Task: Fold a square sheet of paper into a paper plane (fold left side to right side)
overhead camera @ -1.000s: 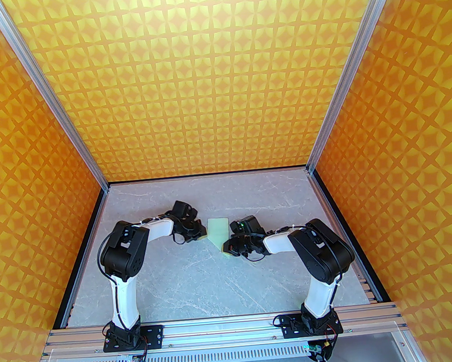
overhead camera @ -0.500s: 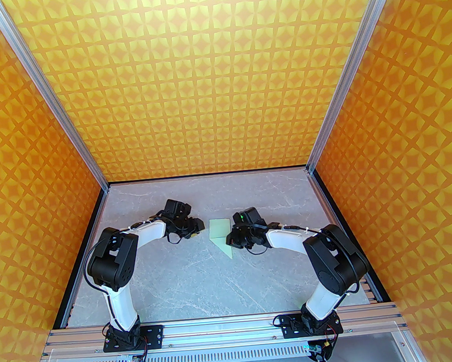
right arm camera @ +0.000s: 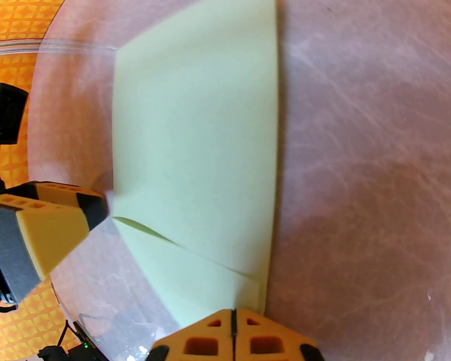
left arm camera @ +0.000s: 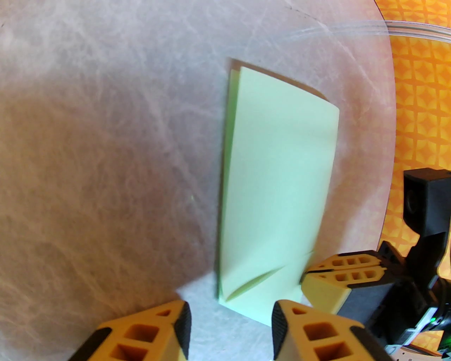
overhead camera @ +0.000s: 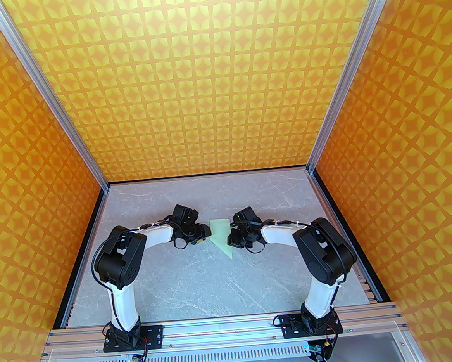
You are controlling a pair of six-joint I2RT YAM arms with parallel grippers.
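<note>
While the grey marbled table [overhead camera: 202,279] spread beneath both arms, the square sheet of paper [overhead camera: 220,234], already creased into a narrow layered shape, lay on it between the grippers. The left gripper [left arm camera: 230,317] sat just beside the sheet, fingers apart and holding nothing. The right gripper [right arm camera: 232,313] had its fingers pressed together, tips at the sheet's edge.

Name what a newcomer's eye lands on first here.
The loud orange-and-yellow patterned walls enclose the cell on three sides. In the middle of the grey marble table lies a folded mint-green sheet of paper. The left claw is open on one side of it, and the right claw is shut at its opposite edge.
</note>
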